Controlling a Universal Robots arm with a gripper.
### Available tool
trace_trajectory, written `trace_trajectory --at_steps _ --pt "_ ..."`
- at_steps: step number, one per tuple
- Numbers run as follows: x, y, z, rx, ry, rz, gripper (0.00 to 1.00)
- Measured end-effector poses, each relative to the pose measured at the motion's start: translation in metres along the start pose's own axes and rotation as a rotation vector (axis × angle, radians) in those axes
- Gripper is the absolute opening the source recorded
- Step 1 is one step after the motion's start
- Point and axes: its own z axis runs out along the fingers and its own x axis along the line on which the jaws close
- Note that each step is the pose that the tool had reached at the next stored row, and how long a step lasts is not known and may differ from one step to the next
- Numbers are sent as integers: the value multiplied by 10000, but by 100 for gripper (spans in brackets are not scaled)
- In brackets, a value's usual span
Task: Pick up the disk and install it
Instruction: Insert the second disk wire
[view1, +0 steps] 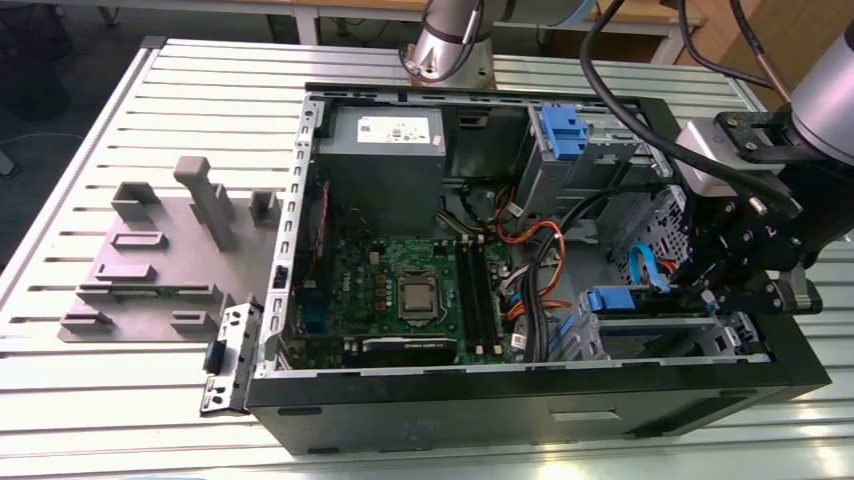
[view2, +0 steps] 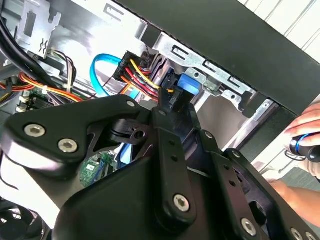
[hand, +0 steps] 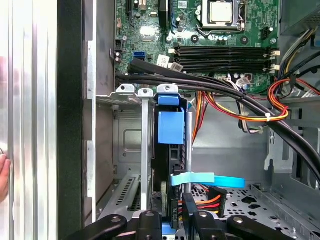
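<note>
An open black computer case (view1: 534, 400) lies on its side on a slatted metal table (view1: 80, 420), and nearly everything of interest sits inside it. In the exterior view a green motherboard (view1: 400, 290) with a bare processor covers the middle of the case floor, a grey power supply (view1: 380, 165) with a white sticker fills the corner at about 11 o'clock, and a grey drive cage (view1: 574, 150) with a blue clip stands at about 1 o'clock. Bundles of orange, yellow and black cables (view1: 527, 250) run between them.

The disk (view1: 627, 302) stands on edge in the lower drive bay at about 4 o'clock in the case, its blue carrier tab showing at the top of the slot. In the first wrist view the disk (hand: 171, 127) sits between thin metal rails of the bay, with a blue data cable (hand: 207, 180) and a power plug attached at its near end.

The gripper (view1: 727, 290) hangs over that bay at the case's 3 o'clock side. In the first wrist view the gripper (hand: 172, 220) has its jaws drawn narrow, close on either side of the disk's rear edge; whether they truly clamp it cannot be told.

A grey fixture plate (view1: 160, 260) lies on the table at 9 o'clock of the case, and a person's hand (view2: 310, 135) shows beyond the case wall in the second wrist view
</note>
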Motion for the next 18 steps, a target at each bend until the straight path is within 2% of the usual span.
trace_trajectory --at_steps 5,15,17,18 --pt "-1 -45 2 1 1 -1 30" --pt "0 -48 2 0 0 -1 30" --pt "0 -49 2 0 1 -1 29" --pt "0 -49 0 0 5 -1 22"
